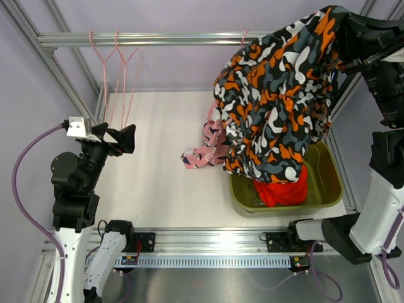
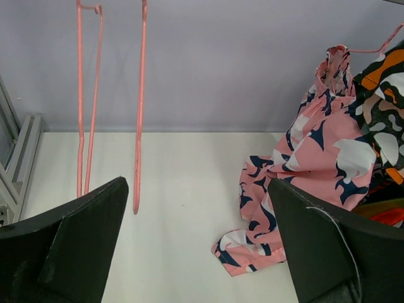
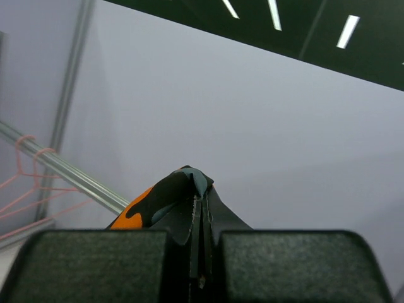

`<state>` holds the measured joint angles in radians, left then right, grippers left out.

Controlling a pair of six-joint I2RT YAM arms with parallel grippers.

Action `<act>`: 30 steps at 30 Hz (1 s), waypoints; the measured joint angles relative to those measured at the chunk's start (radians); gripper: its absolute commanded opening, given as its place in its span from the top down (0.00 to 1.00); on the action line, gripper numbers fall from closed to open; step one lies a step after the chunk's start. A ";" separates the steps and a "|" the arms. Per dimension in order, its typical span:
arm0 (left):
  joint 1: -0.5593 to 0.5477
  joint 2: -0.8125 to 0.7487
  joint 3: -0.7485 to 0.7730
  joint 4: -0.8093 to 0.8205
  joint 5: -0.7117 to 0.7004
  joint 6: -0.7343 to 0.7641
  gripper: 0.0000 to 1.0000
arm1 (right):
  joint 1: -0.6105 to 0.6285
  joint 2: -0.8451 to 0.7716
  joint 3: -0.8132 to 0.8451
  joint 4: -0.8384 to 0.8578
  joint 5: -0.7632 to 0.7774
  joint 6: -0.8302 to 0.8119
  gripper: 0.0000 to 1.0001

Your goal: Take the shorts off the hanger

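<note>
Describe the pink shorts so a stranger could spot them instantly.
Find the green bin at the right of the table. Just left of it, pink shorts trail onto the white surface. Unlike the camouflage pair above and the orange pair in the bin, they carry navy-white print.

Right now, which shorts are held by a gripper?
The orange-black-white camouflage shorts, pinched in the right gripper; no gripper touches the pink pair or the orange pair.
</note>
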<state>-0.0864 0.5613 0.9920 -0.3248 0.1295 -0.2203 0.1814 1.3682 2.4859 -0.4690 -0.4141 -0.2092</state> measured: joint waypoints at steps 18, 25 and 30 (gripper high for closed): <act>0.000 0.023 -0.022 0.042 0.072 -0.005 0.01 | -0.073 -0.564 -0.817 -0.055 0.251 -0.230 1.00; 0.000 0.010 -0.031 0.035 0.078 0.003 0.01 | -0.076 -0.682 -1.088 -0.296 0.101 -0.357 1.00; 0.000 -0.007 -0.040 0.027 0.080 0.003 0.01 | -0.077 -0.646 -1.307 -0.445 0.006 -0.486 1.00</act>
<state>-0.0864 0.5545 0.9524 -0.2981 0.2100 -0.2176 0.1047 0.7219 1.1790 -0.9138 -0.4080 -0.6956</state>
